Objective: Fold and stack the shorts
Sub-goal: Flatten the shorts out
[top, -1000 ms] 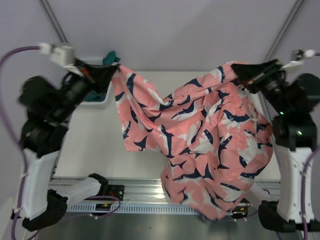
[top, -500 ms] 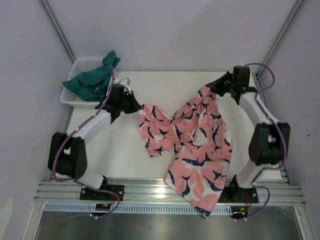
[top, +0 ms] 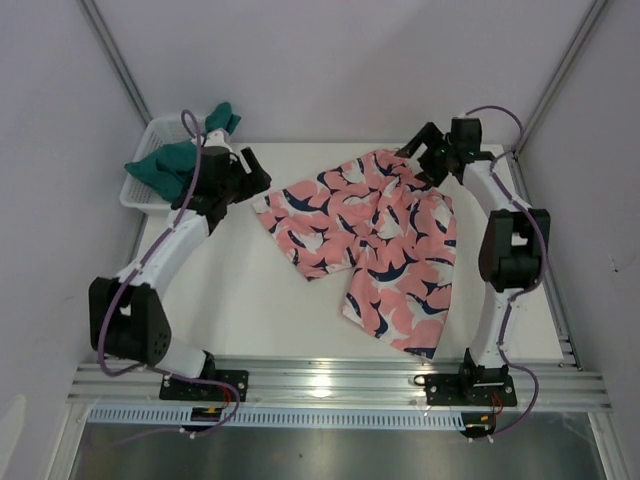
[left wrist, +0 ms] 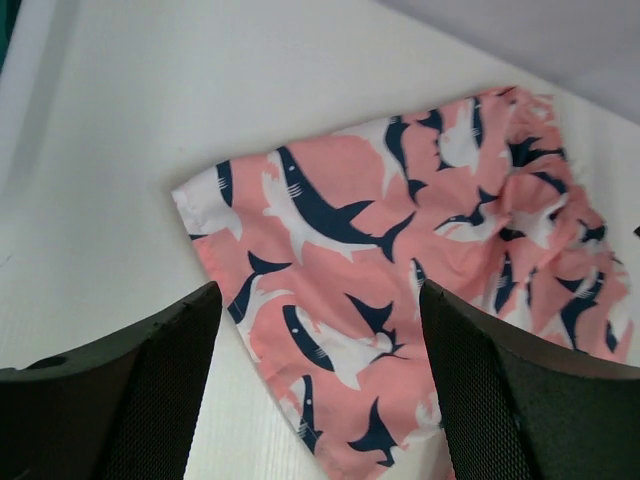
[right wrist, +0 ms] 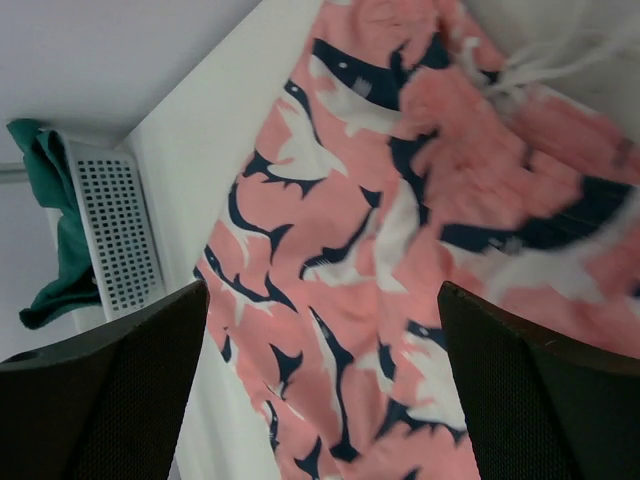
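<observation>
left gripper [top: 252,178], right gripper [top: 418,148] near shorts [top: 380,250]

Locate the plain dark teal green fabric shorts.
The teal shorts lie in the white plastic mesh basket at the top view's far-left corner, left of the left gripper.

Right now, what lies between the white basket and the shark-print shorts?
The left arm's fingers, open over bare table beside the shorts' corner; the top view shows it.

Salmon-pink shark-print shorts [top: 370,240]: soft, matt, wrinkled cloth, below the left gripper [left wrist: 318,300] on a smooth, matt white counter [top: 230,290]. Its fingers [left wrist: 150,390]: matt black, finely meshed texture. Left of it, a white plastic mesh basket [top: 135,197] with teal shorts [top: 165,165] of matt cloth.
</observation>
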